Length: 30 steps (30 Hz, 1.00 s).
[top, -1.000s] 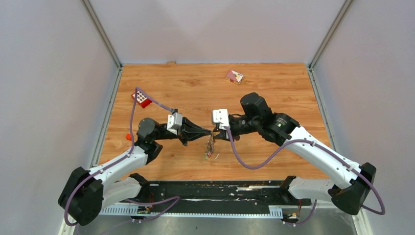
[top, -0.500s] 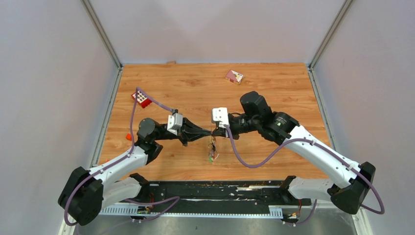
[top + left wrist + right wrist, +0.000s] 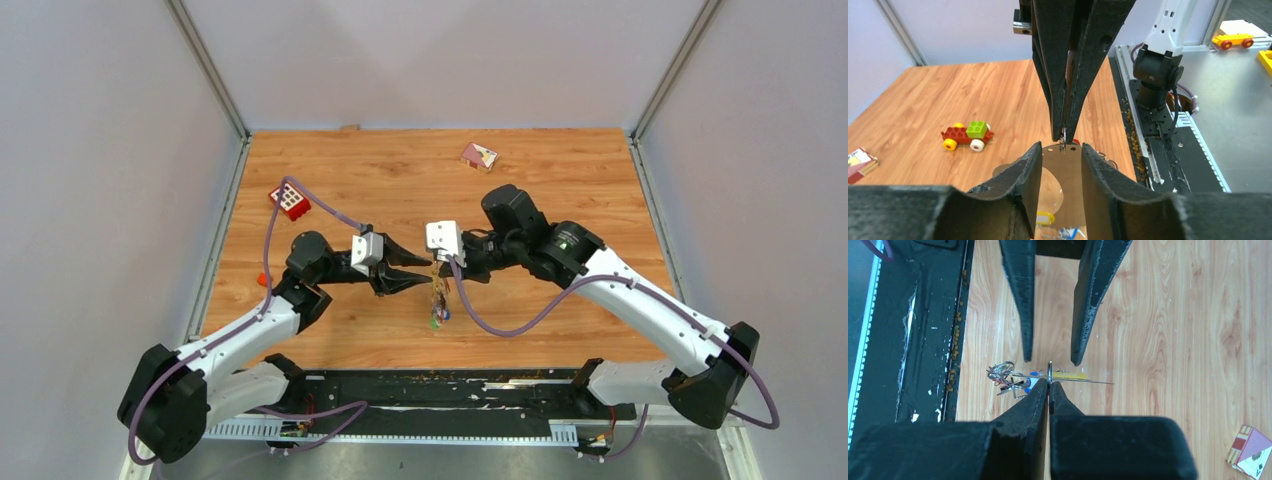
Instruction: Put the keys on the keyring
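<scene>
My right gripper is shut on the keyring, a thin silver ring seen edge-on at its fingertips. A bunch of keys hangs from it above the table, with yellow and blue tags and a tangle of small rings. My left gripper is open, its fingers on either side of the right gripper's tip without touching it. A brownish see-through tag hangs between them.
A toy brick car stands on the wooden table. A red block with white squares lies at the left, a card box at the back. The black base rail runs along the near edge.
My left gripper, closed at the right gripper's tip a second ago, has opened. Both wrists shifted slightly, and the hanging keys swung a little to the right.
</scene>
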### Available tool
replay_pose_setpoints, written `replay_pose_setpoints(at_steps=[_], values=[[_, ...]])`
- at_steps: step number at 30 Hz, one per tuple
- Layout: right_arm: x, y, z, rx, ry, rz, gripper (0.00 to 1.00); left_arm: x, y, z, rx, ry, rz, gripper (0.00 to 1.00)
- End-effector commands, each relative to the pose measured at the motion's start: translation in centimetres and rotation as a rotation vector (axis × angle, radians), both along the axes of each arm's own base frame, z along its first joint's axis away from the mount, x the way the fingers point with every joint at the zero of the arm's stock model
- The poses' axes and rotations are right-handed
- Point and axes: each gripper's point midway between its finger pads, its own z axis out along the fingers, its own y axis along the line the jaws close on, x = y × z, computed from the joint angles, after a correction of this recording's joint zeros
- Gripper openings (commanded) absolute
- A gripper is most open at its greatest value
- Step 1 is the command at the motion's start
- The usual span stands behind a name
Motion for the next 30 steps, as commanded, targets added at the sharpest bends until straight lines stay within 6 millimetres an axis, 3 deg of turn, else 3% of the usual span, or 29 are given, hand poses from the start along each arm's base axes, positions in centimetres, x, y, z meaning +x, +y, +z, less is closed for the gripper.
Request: replay_pose_setpoints(at_steps=[1,9,13,21,27,30], values=[[0.4,-0.2,1.2,-0.041,-0.032,-0.009,0.0,0.9,0.2,1.0,0.029,-0.094,0.038,0.46],[0.9,-0.1,1.5,-0.082,-0.053,-0.044,0.0,1.0,0.2,0.2,0.065,-0.128,0.031,0.63],[0.9,0.1,1.5,-0.085,-0.052,-0.047,0.0,0.7,0.2,-0.1,0.069,-0.142,0.013,0.64],[0.6,0.9,1.5,-0.083,-0.049,-0.032,0.0,0.5,-0.4,0.2,0.065,-0.134,-0.007,0.59],[0.6,1.2,1.2,-0.085,-0.04,-0.033,0.0,0.4,-0.6,0.7,0.049,-0.113,-0.014,0.41],[0.6,1.3,1.2,-0.085,-0.039,-0.035,0.0,0.2,-0.8,0.6,0.048,-0.105,-0.021,0.38]])
